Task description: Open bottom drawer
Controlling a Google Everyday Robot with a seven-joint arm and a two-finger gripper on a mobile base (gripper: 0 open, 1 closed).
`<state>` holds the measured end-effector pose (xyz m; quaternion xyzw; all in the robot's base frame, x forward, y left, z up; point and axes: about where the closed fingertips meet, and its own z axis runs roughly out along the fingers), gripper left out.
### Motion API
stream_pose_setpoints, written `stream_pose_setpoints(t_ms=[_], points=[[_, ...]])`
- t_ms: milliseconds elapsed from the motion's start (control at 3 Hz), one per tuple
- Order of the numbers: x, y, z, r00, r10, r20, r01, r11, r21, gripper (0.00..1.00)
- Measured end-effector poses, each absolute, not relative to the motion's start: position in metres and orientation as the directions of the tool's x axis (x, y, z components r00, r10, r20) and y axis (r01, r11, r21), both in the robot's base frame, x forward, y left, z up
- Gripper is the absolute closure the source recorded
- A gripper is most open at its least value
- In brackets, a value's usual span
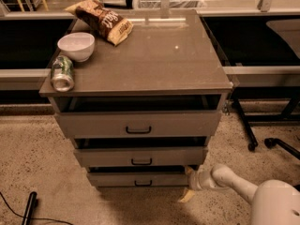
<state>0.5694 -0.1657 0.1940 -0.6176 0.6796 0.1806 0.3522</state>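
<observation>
The grey-brown cabinet (136, 60) has three drawers. The bottom drawer (117, 178) is the lowest and shortest front, with a small black bar handle (143, 183). A dark gap shows above its front. My gripper (187, 183) is low at the drawer's right end, with the white arm (229, 179) coming in from the lower right. It is open. One fingertip (189, 170) is by the drawer front's upper right corner. The other (186, 196) points down toward the floor. It holds nothing.
On the cabinet top are a white bowl (76, 45), a green can (62, 72) lying at the left edge, and a chip bag (104, 20). A black chair base (276, 144) stands to the right. A black cable (28, 207) lies on the floor at lower left.
</observation>
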Motion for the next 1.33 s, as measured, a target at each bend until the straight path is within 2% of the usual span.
stream_pose_setpoints(t_ms=[667,1000,1333], points=[[0.597,-0.168,0.189,-0.019,-0.731,-0.682,-0.975,0.166,-0.151,0.43],[0.587,-0.157,0.179,-0.011,-0.737,-0.676,-0.986,0.121,-0.116,0.38],[0.587,-0.157,0.182,-0.011,-0.737,-0.676,-0.986,0.121,-0.116,0.15]])
